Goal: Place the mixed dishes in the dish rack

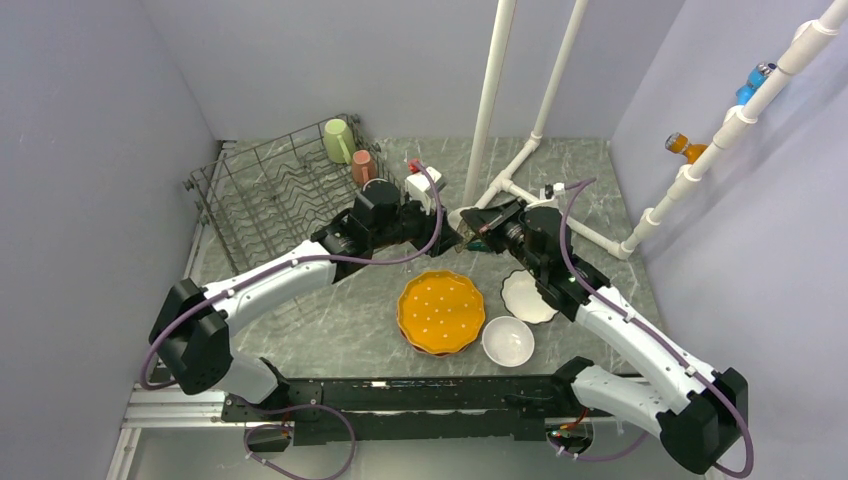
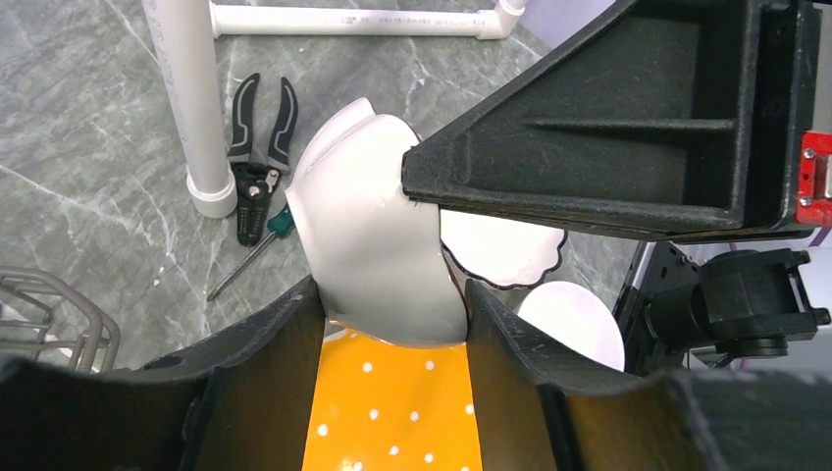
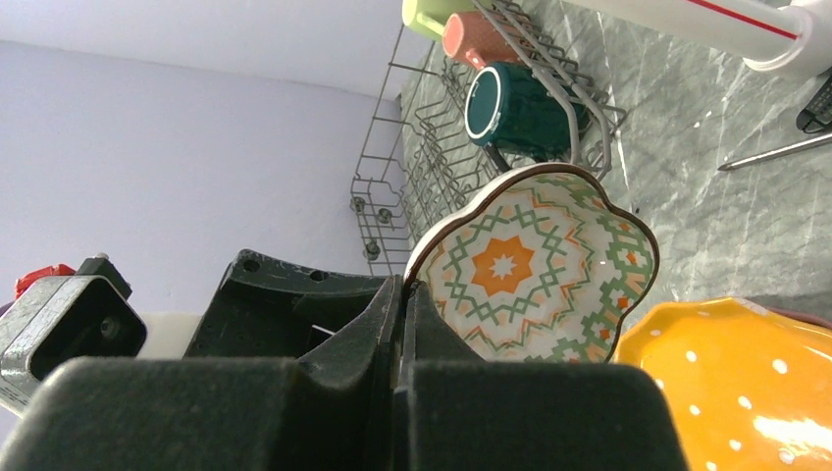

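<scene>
The patterned scalloped bowl (image 3: 535, 265) hangs in the air between both grippers, above the orange white-dotted plates (image 1: 440, 312). My right gripper (image 3: 402, 294) is shut on the bowl's rim. My left gripper (image 2: 392, 314) has a finger against each side of the bowl's white underside (image 2: 378, 235). In the top view the two grippers, left (image 1: 452, 238) and right (image 1: 480, 230), meet right of the dish rack (image 1: 270, 190). The pale green mug (image 1: 338, 140), pink mug (image 1: 364, 167) and dark teal mug (image 3: 520, 108) sit at the rack's far right corner. The plain white bowl (image 1: 508, 341) rests on the table.
A white scalloped dish with a dark rim (image 1: 528, 296) lies right of the plates. Black-handled pliers (image 2: 257, 147) and a green screwdriver (image 2: 250, 250) lie by a white PVC pipe frame (image 1: 490, 100) standing behind the grippers. Walls close in on both sides.
</scene>
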You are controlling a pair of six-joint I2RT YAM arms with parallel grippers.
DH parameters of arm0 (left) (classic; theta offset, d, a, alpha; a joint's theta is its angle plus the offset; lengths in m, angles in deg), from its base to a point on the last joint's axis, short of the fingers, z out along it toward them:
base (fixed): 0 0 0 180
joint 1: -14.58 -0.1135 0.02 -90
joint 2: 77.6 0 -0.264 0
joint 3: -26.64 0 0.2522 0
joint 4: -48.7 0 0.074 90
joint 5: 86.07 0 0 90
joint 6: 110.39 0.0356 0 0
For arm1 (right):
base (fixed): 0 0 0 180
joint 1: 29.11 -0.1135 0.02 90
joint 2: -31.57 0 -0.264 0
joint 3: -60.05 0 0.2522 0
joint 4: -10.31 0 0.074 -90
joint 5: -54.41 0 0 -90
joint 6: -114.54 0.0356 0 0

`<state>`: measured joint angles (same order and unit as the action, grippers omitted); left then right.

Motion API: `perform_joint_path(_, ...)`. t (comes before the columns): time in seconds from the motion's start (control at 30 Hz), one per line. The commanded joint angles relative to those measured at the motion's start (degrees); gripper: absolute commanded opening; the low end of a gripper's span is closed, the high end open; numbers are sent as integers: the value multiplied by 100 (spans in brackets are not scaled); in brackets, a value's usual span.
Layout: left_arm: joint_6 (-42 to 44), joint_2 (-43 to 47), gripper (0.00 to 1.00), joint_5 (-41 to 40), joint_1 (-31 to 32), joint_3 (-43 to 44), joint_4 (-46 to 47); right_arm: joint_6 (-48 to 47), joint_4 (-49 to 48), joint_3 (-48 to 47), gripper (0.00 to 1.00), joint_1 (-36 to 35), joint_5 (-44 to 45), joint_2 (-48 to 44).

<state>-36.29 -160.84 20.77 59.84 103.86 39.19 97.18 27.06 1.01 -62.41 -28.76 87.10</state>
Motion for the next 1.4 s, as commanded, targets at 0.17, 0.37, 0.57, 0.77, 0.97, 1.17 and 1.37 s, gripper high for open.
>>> perform_joint_path(0.17, 117, 376, 0, -1052, 2, 243, -358, -129, -647, 0, 14, -14, -68, 20)
perform_joint_path(0.37, 21, 576, 0, -1496, 4, 119, -399, -214, -878, -6, 32, -12, -174, 201)
perform_joint_path(0.57, 115, 676, 0, -2438, -21, 227, -869, -503, -681, -185, 41, -10, -163, 278)
perform_joint_path(0.77, -21, 980, 0, -4284, -238, 254, -1363, -960, -72, -282, 41, -11, 214, 63)
perform_joint_path(0.97, 595, 1321, 0, -5641, -545, 114, -1052, -1323, 164, -208, 41, -8, 421, -210)
perform_joint_path(1.17, 1515, 1070, 0, -6015, -1274, 231, -778, -1731, 381, -150, 42, -2, 666, -523)
perform_joint_path(1.37, 2067, 325, 0, -5711, -2689, 638, -884, -2146, 737, -341, 42, 4, 747, -676)
